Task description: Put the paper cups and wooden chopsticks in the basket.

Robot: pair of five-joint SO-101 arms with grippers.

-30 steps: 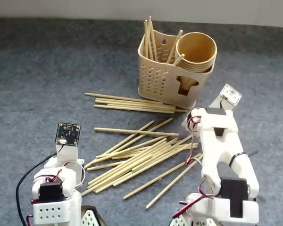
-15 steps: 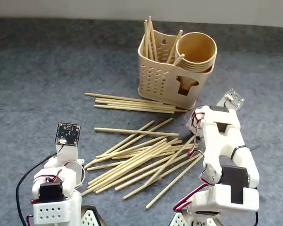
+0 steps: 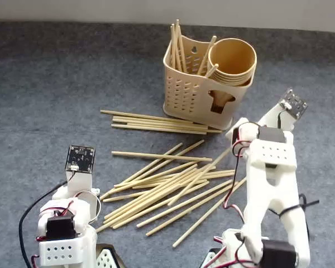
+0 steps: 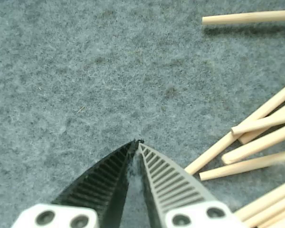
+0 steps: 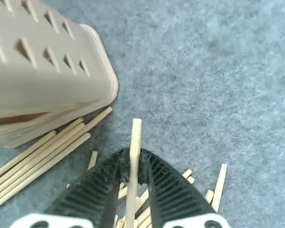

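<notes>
A beige basket (image 3: 198,92) stands at the back of the carpet with stacked paper cups (image 3: 233,57) and a few chopsticks (image 3: 177,43) upright inside. Many wooden chopsticks (image 3: 156,190) lie scattered in front of it. My right gripper (image 5: 131,160) is shut on one chopstick (image 5: 135,135), whose free end points past the basket's corner (image 5: 92,71). In the high view that chopstick (image 3: 204,173) slants from the right arm (image 3: 271,162) down into the pile. My left gripper (image 4: 136,142) is shut with nothing in it, hovering over bare carpet beside several chopstick ends (image 4: 247,142).
A tight row of chopsticks (image 3: 156,123) lies along the basket's front foot. The left arm (image 3: 72,206) sits at the near left edge. Grey carpet stretches open at the left and far right.
The right arm has risen and stretched toward the basket, raising one end of the gripped chopstick out of the pile. The left arm has stayed still.
</notes>
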